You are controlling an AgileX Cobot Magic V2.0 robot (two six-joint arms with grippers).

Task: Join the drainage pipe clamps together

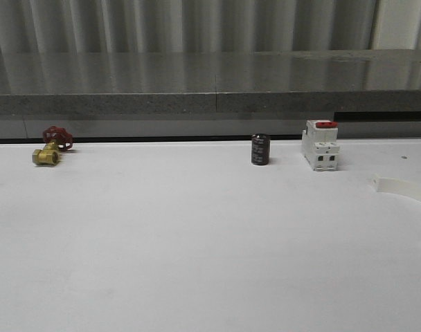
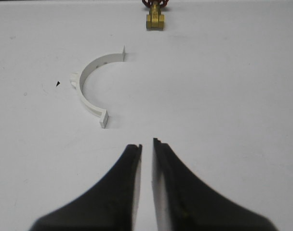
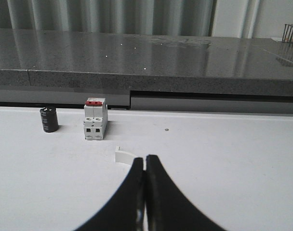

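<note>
One white drainage pipe clamp (image 2: 90, 89) lies flat on the white table in the left wrist view, its open side facing the brass valve's side. My left gripper (image 2: 147, 143) is high over the table, well away from the clamp, jaws a narrow slit apart with nothing between them. The other drainage pipe clamp (image 1: 404, 188) lies at the table's right edge, cut off by the front view. In the right wrist view this clamp (image 3: 123, 156) runs behind the fingertips of my right gripper (image 3: 145, 158), which is shut and holds nothing that I can see.
A brass valve with a red handle (image 1: 50, 148) sits at the back left. A black cylinder (image 1: 260, 149) and a white breaker with a red top (image 1: 320, 145) stand at the back right. A grey stone ledge (image 1: 210, 83) runs behind the table.
</note>
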